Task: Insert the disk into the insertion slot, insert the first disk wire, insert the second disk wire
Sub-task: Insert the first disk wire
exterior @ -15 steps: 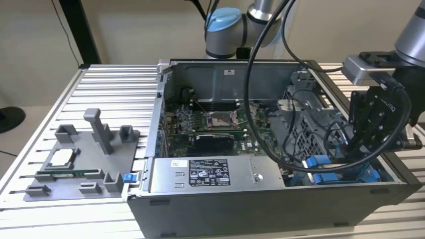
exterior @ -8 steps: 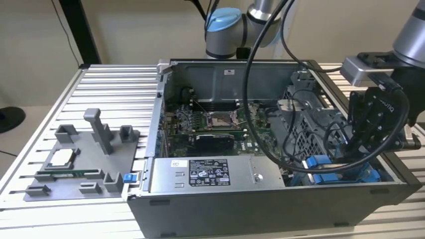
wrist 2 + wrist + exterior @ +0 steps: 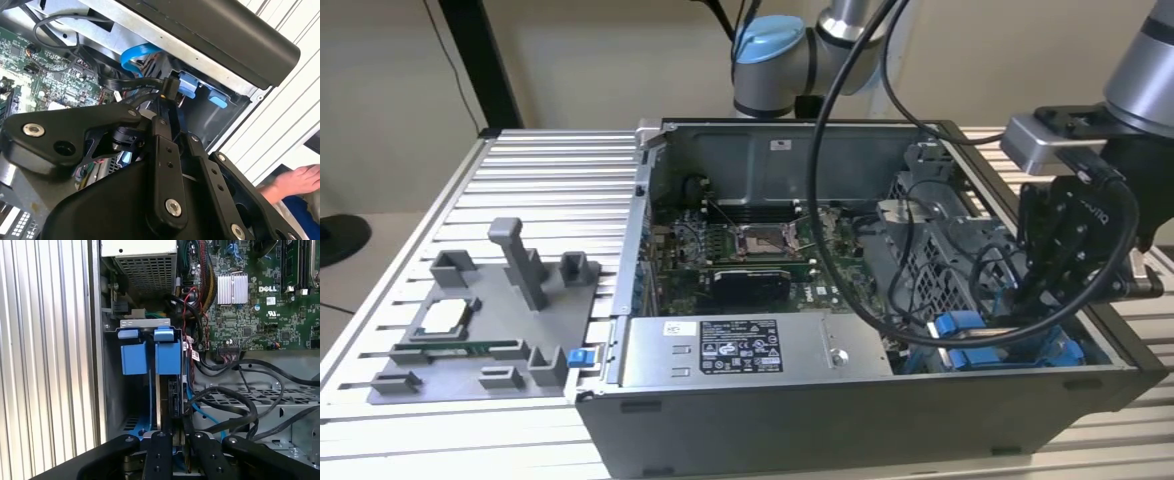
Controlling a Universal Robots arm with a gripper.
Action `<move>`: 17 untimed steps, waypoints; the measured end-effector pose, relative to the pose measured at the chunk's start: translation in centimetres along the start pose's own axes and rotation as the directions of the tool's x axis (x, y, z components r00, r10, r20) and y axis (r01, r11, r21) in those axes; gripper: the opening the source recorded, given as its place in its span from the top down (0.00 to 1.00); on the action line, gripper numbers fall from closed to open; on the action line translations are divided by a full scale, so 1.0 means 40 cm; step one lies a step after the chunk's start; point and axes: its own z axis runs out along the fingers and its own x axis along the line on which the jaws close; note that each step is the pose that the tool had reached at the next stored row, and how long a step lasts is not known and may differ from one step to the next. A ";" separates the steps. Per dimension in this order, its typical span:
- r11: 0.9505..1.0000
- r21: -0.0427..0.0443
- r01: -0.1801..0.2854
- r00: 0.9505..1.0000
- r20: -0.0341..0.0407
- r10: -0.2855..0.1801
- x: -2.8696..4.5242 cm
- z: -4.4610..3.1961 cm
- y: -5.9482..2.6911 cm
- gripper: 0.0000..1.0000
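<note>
In the exterior view, the gripper (image 3: 1011, 315) reaches down into the open computer case (image 3: 854, 420). Its tips sit among loose black cables (image 3: 907, 300), right at the blue plastic of the insertion slot (image 3: 974, 335). From this angle I cannot tell whether the fingers are spread or closed. The grey power-supply box (image 3: 720, 350) and the green motherboard (image 3: 747, 250) lie well away from the fingertips, so the work appears to be at the drive bay rather than on the board.

In the second wrist view, the fingers (image 3: 162, 145) are drawn close together and pinch the black connector (image 3: 169, 86) of a flat black disk wire (image 3: 131, 85). The wire trails off to one side of the tips. Gripping the plug by its body probably keeps it square to its socket while the slack ribbon hangs free. Two blue tabs (image 3: 192, 82) sit just beyond the fingertips, near the case wall. A person's hand (image 3: 295, 180) rests outside the case, well behind the fingers.

In the first wrist view, the fingers point straight along the slot. The disk (image 3: 167, 357) appears to stand on edge in it, its blue frame directly ahead of the tips. A second blue carrier (image 3: 134, 357) is just beside it, over a bay that looks hollow. With the disk seemingly seated, it makes sense that the gripper holds a wire close against the disk's edge. I cannot tell which of the two wires this is, or whether the plug is fully home.
</note>
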 end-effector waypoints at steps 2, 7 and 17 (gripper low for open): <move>1.000 0.002 0.002 1.000 0.000 -0.002 -0.001 0.001 0.001 1.00; 1.000 0.014 0.004 1.000 0.001 -0.004 -0.002 0.007 0.005 1.00; 1.000 0.029 0.005 1.000 0.002 -0.005 -0.003 0.049 0.014 1.00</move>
